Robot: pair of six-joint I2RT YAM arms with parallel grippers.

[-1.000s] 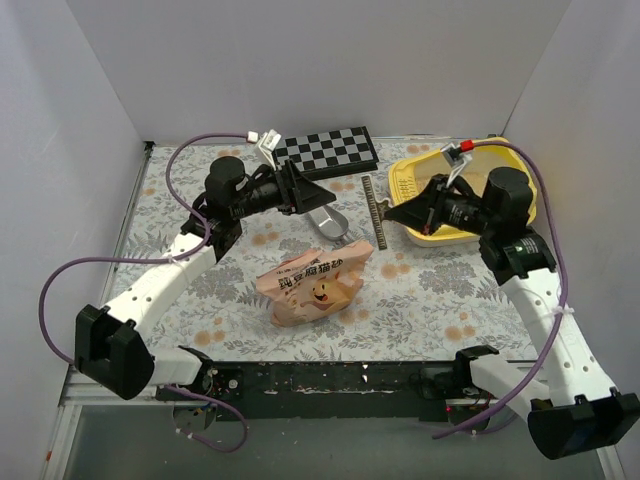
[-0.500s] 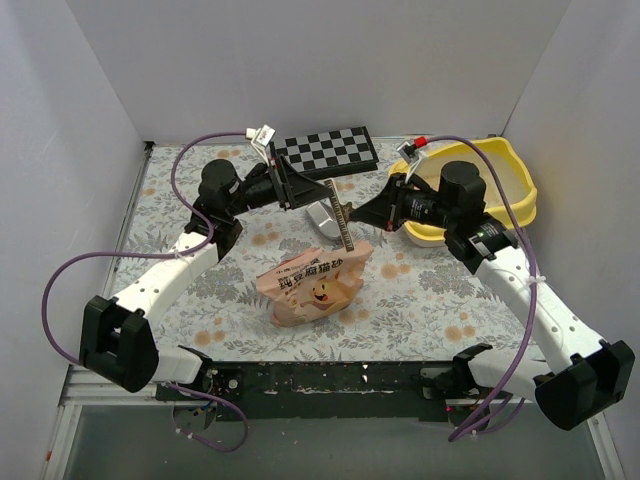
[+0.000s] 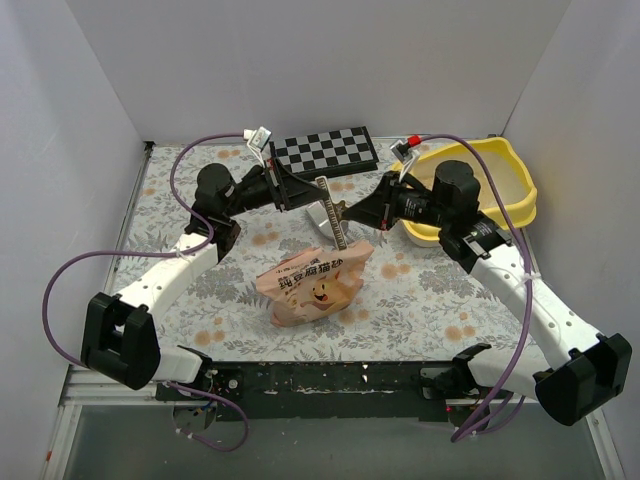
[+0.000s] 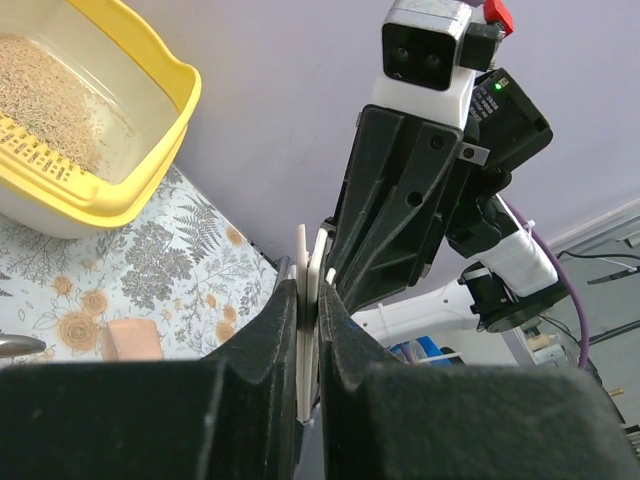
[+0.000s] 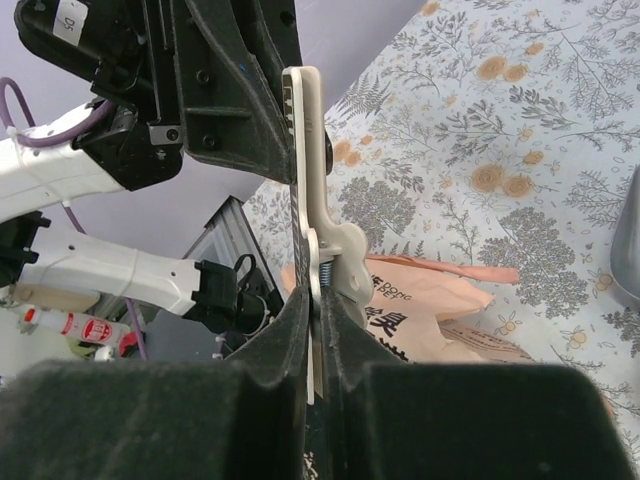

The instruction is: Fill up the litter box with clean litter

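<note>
Claws meet mid-table: left claw and right claw both pinch one pale clip above the orange bag; litter box, holding clean litter, sits back right on the table.

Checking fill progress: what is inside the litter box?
Beige clean litter lies in the litter box; the right arm hides part of its floor.

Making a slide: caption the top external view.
Left gripper and right gripper pinch one clip strip over the orange bag, litter box at right.
</note>
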